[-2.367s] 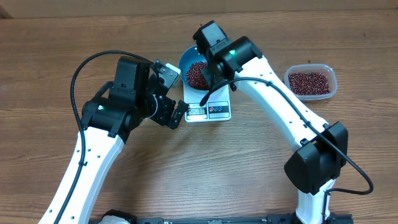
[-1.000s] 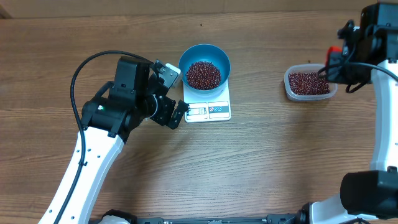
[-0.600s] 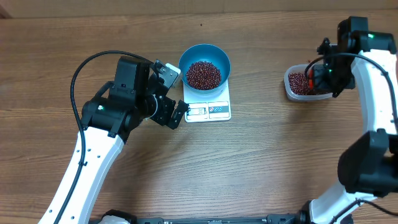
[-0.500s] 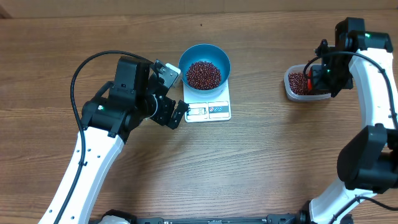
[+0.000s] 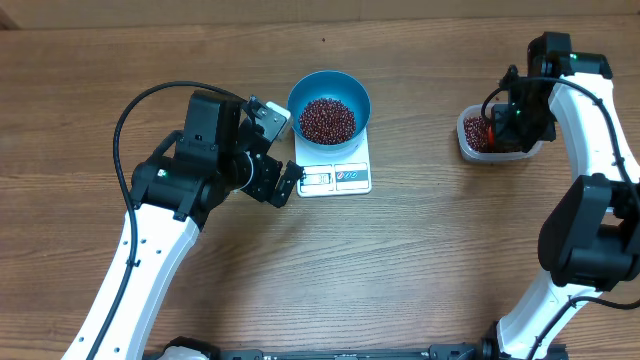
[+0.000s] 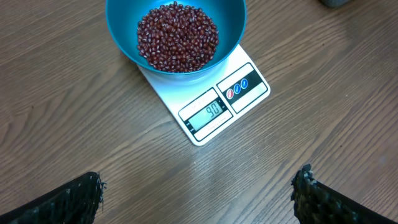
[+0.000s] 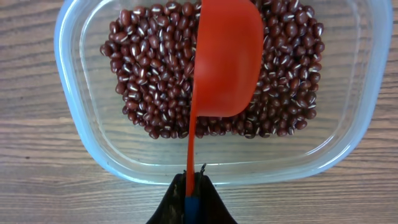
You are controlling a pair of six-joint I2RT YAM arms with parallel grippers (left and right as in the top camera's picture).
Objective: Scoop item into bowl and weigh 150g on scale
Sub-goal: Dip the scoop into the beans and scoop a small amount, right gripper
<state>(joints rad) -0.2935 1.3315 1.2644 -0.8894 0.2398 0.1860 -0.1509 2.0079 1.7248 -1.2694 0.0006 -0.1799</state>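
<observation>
You're partway through: the bowl (image 5: 330, 82) is sitting on the scale (image 5: 345, 165) near the middle of the table's (image 5: 420, 270) far edge. It is already carrying a good mound of beans (image 6: 177, 37), but the display (image 6: 213, 111) seems to be showing about ninety. I'd judge you're well short of the target, with more scooping waiting. Your right gripper (image 7: 191, 198) is clamping tight on the thin handle of the red scoop (image 7: 225, 59), which is hanging over the clear tub (image 7: 69, 106) near the table's right edge, toward the far side. The scoop is turned on edge above the beans there, no beans are showing in it, and I can't tell whether it is touching the heap. The tub is holding plenty, covering most of its floor. Your left gripper (image 6: 196, 193) is standing wide with nothing in it, hovering just left of the scale and looking down on the display. What is remaining, by my reading, is dipping for a load, carrying it across to the bowl, tipping, then trimming with smaller amounts as the reading is nearing the target. Nothing is lying on the table between tub and scale, so the carry is looking open. The one thing crowding the bowl is your left arm at the scale's left side, so approaching from the right is looking safer. Overshooting is the main risk.
</observation>
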